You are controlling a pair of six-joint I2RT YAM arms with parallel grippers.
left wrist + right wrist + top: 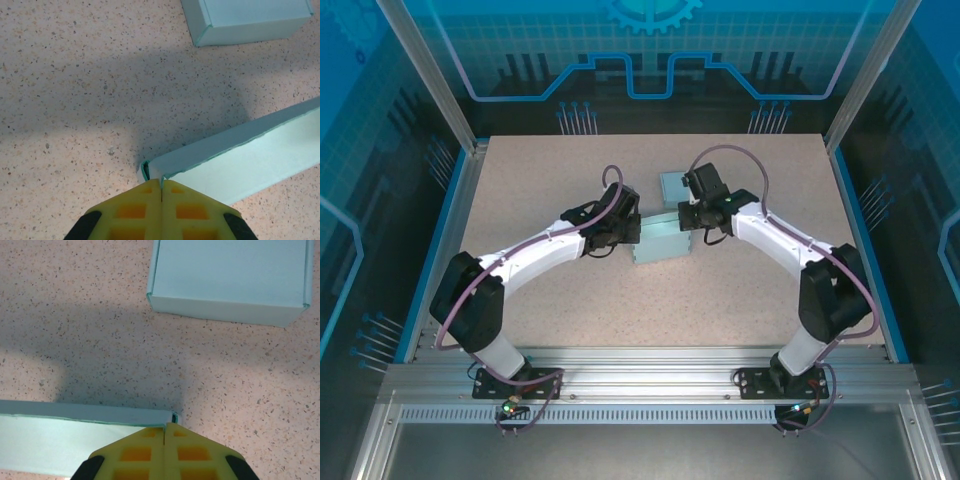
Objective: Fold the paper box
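Note:
The pale teal paper box [660, 243] lies mid-table between both arms. My left gripper [631, 232] is at its left end and my right gripper [686, 222] at its right end. In the left wrist view the yellow fingers [145, 200] are shut, pinching the thin wall at the corner of the paper box [240, 155] at the left gripper [161, 181]. The right wrist view has the right gripper [165, 426] shut the same way on the far right corner of the paper box [75, 432], whose wall edge runs into the closed jaws.
A second, smaller closed teal box [673, 184] sits just behind the grippers, also seen as the closed box [250, 20] and the closed box [227, 275]. The speckled beige table [550, 180] is framed by aluminium rails and blue side panels.

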